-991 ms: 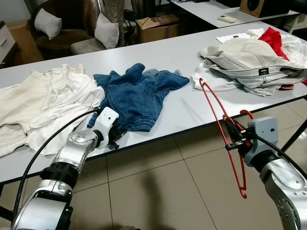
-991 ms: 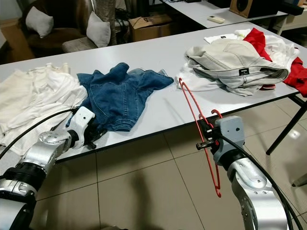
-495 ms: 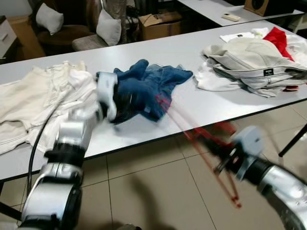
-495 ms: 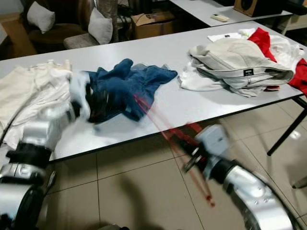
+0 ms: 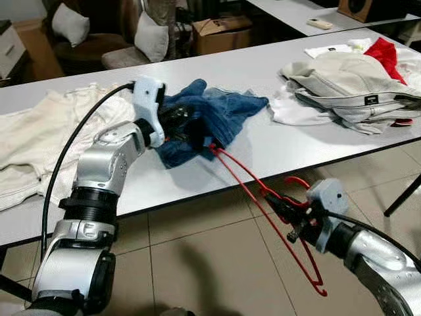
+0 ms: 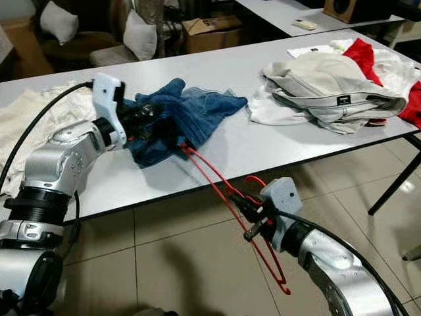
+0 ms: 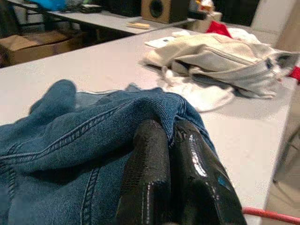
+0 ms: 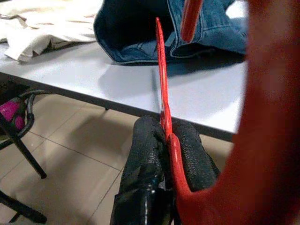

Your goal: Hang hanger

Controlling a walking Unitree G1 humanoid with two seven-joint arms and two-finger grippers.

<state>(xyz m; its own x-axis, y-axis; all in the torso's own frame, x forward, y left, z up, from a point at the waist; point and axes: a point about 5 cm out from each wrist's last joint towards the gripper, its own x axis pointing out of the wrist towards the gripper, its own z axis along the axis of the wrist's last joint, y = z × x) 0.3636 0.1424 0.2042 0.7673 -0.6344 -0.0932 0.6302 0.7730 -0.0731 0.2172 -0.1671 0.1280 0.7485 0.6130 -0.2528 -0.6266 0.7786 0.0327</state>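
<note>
A blue denim garment [image 5: 227,108] lies bunched on the grey table [image 5: 309,141], one fold raised off the surface. My left gripper [image 5: 191,128] is shut on that fold; in the left wrist view the black fingers [image 7: 150,178] pinch the denim [image 7: 70,136] between them. My right gripper [image 5: 287,215] hangs below the table's front edge, shut on a red wire hanger [image 5: 253,187] near its hook. The hanger tilts up and to the left, and its far end touches the denim beside my left gripper. In the right wrist view the red hanger [image 8: 161,93] runs between the fingers [image 8: 145,154].
White garments [image 5: 39,138] cover the table's left end. A heap of beige, white and red clothes [image 5: 348,82] sits at the right end. Behind the table are a cardboard box [image 5: 220,29] and an armchair with pillows [image 5: 99,46]. Tiled floor [image 5: 197,263] lies below.
My left gripper has closed on the denim and lifted it, bunching it. My right gripper has swung the hanger from upright to slanted, bringing its end up to the denim.
</note>
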